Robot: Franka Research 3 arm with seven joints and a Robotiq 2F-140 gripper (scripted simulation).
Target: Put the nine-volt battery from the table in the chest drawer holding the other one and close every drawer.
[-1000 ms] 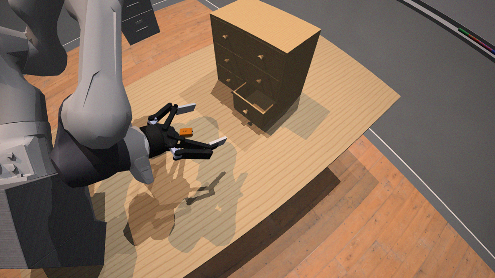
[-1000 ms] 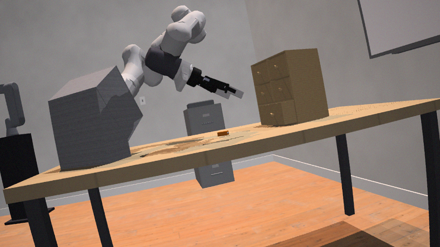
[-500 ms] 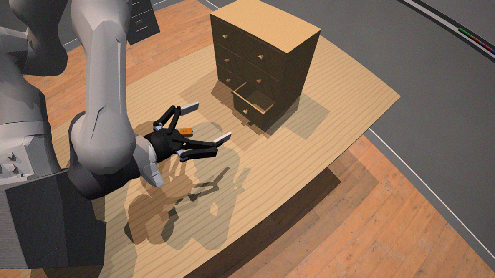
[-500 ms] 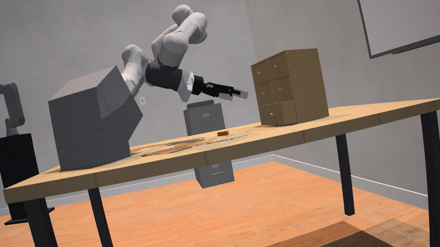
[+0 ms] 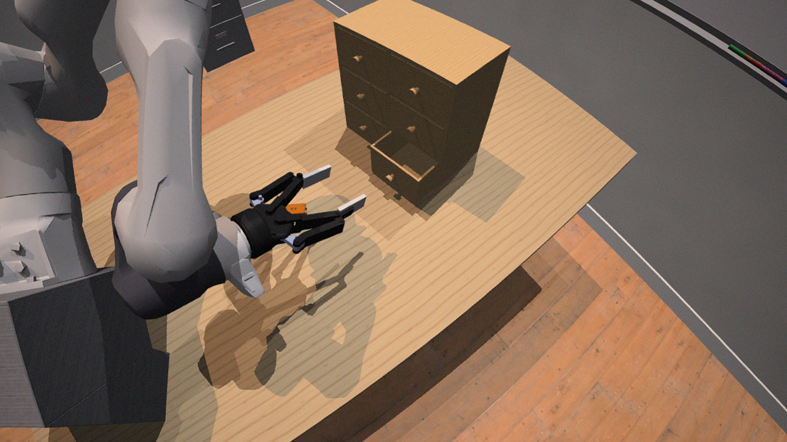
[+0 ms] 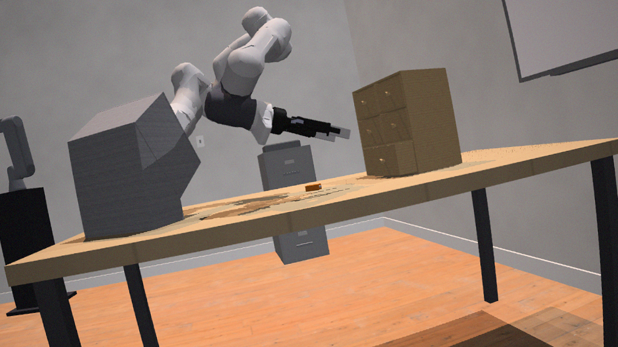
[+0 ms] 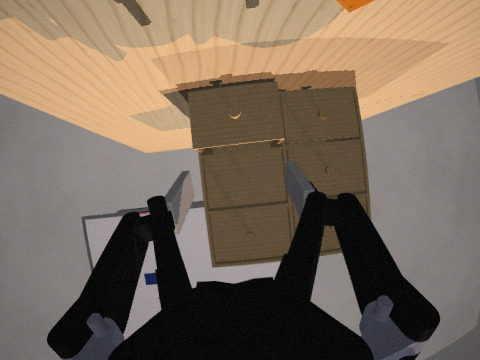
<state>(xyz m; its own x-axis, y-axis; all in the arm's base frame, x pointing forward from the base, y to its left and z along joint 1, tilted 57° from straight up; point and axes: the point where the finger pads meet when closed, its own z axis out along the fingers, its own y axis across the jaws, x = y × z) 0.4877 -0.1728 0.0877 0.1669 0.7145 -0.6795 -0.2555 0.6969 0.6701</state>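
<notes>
One battery point(image 6: 312, 187) lies on the table point(image 6: 409, 185), well below the tool point(image 6: 341, 134).

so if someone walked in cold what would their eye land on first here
Probably the small wooden chest at the far side of the table, its bottom drawer pulled partway out while the rest sit flush. Next, the black gripper reaching level towards the chest, fingers apart and holding nothing. Below it, the little orange nine-volt battery lies on the table.
</notes>
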